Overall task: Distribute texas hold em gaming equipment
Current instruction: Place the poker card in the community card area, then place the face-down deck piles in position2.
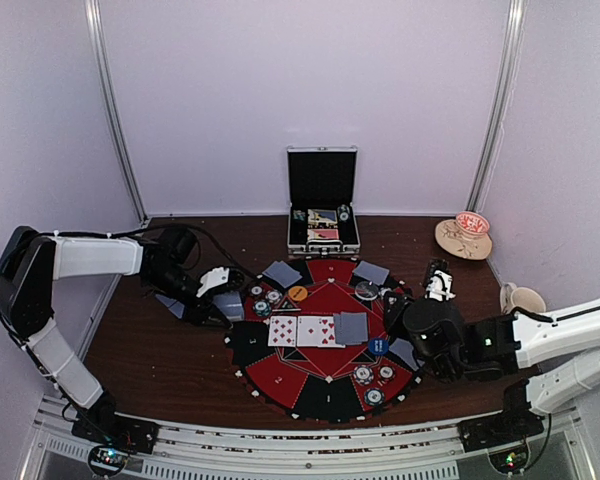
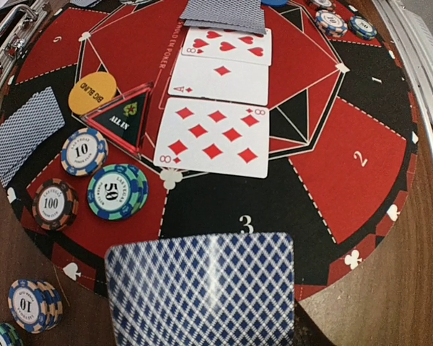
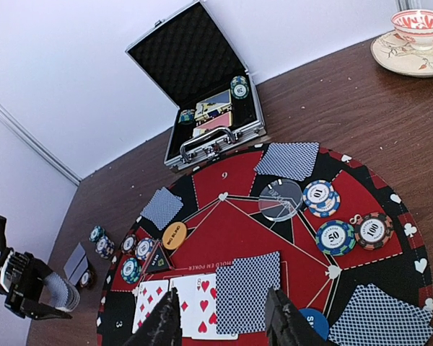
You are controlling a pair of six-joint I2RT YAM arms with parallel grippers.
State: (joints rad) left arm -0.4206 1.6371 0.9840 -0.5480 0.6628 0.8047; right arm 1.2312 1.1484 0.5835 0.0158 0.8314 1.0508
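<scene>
Beside mat (image 1: 280, 385): left end effector (image 3: 40, 299) grips card (image 2: 200, 288), at bottom middle of its own view | right end effector (image 3: 224, 330) open

Case (image 1: 322, 180) behind mat (image 1: 325, 395), dish (image 1: 463, 240) back R, mug (image 1: 525, 298) R of mat. Face-up cards (image 1: 300, 331) mid-mat, face-down card (image 1: 351, 328) just R of them; card stack (image 3: 54, 291) at mat's L edge.

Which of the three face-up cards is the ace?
The middle card, showing one red diamond; eight of hearts and eight of diamonds flank it.

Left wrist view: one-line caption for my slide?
Blue-backed card held above seat 3, three face-up cards and All In marker beyond.
</scene>
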